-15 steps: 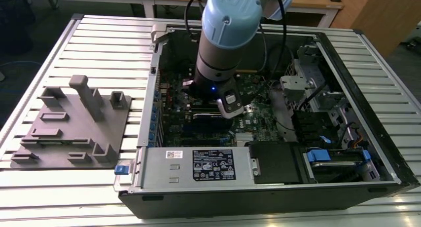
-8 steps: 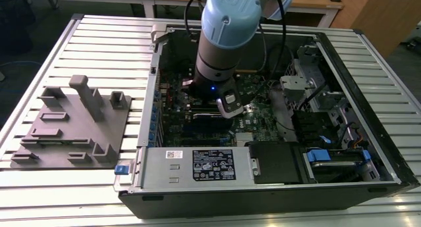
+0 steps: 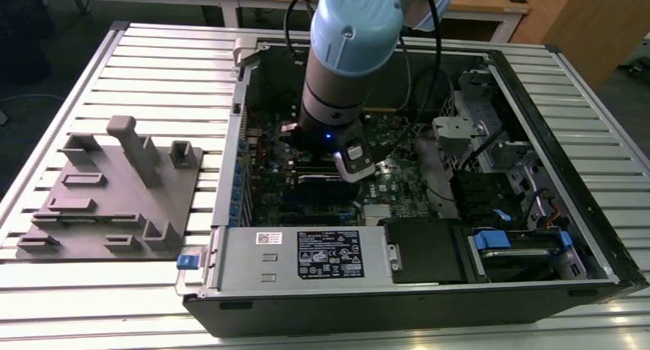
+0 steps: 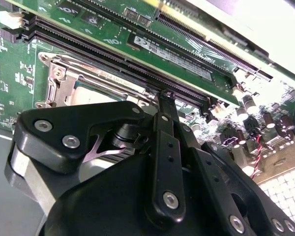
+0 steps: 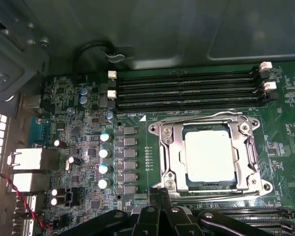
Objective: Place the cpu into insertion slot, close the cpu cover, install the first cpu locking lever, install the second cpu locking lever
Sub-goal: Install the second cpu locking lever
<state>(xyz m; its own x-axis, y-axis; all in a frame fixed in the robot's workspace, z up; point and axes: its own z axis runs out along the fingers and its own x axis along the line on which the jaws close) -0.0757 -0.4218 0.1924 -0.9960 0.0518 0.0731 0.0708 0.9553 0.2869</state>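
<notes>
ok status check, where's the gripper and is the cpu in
Gripper low at the socket's edge, fingers together. Cpu seated in the insertion slot, cpu cover down around it. Nothing blocking the socket.

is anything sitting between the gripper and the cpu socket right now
Nothing visible does. In the first wrist view the gripper sits right at the edge of the cpu cover, which lies closed over the cpu, with memory slots and capacitors around.

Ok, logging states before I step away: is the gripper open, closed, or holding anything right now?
Gripper: closed, holding nothing visible, fingertips beside the silver-topped square cpu seated under its grey metal cpu cover.
</notes>
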